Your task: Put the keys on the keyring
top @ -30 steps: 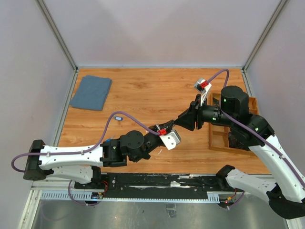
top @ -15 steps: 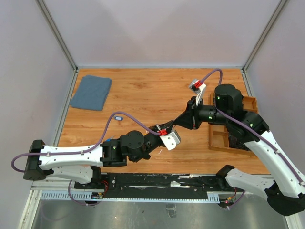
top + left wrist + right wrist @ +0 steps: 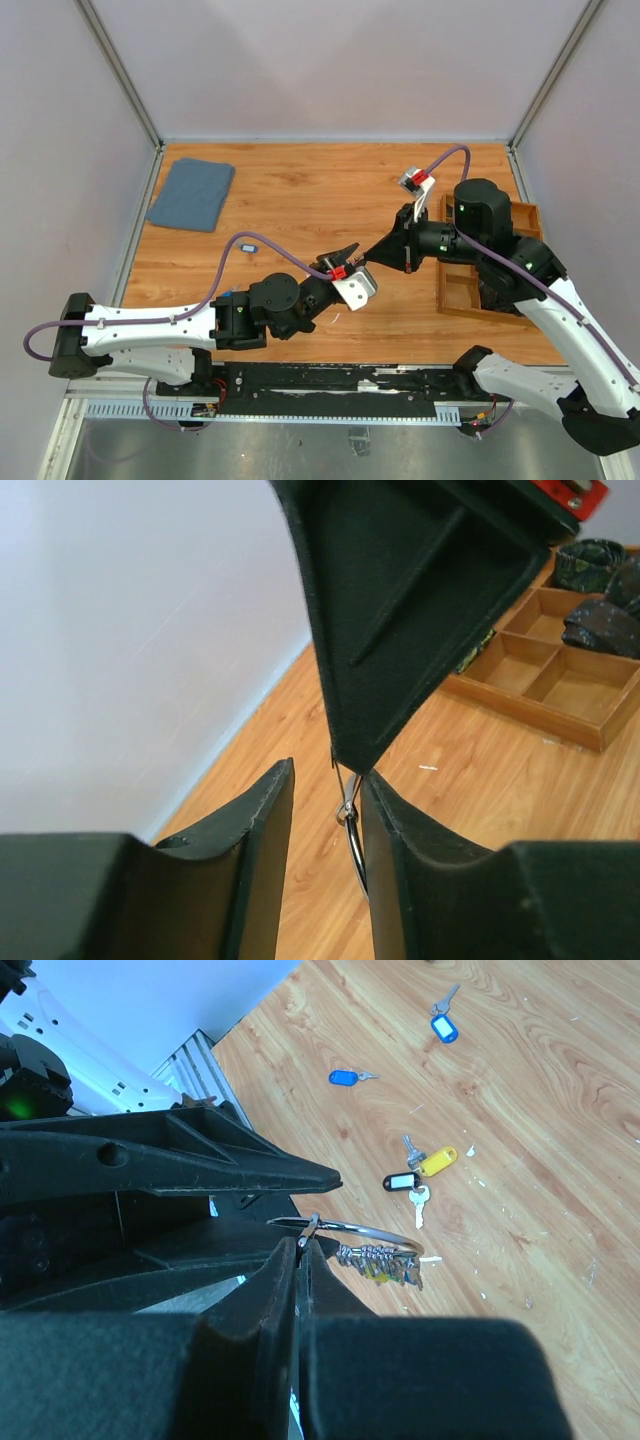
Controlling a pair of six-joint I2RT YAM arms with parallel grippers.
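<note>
Table [image 3: 300,190] below. Right claw [image 3: 300,1250] clenched on keyring [image 3: 365,1228], mid-air. Left claw [image 3: 328,780] released, tip to tip with it; ring lies edge-on inside its spread jaws, hugging one finger. Strung keys [image 3: 382,1260] hang off ring; loose keys [image 3: 437,1162] on table.

This is a robotics lab test cell. The left arm [image 3: 150,325] and right arm [image 3: 575,320], 2 in all, are bolted to a metal rail [image 3: 300,383] at a wooden table [image 3: 300,190]. Plain grey panels [image 3: 330,60] on aluminium posts [image 3: 117,68] enclose it, and purple cables [image 3: 250,235] trail along the arms.
</note>
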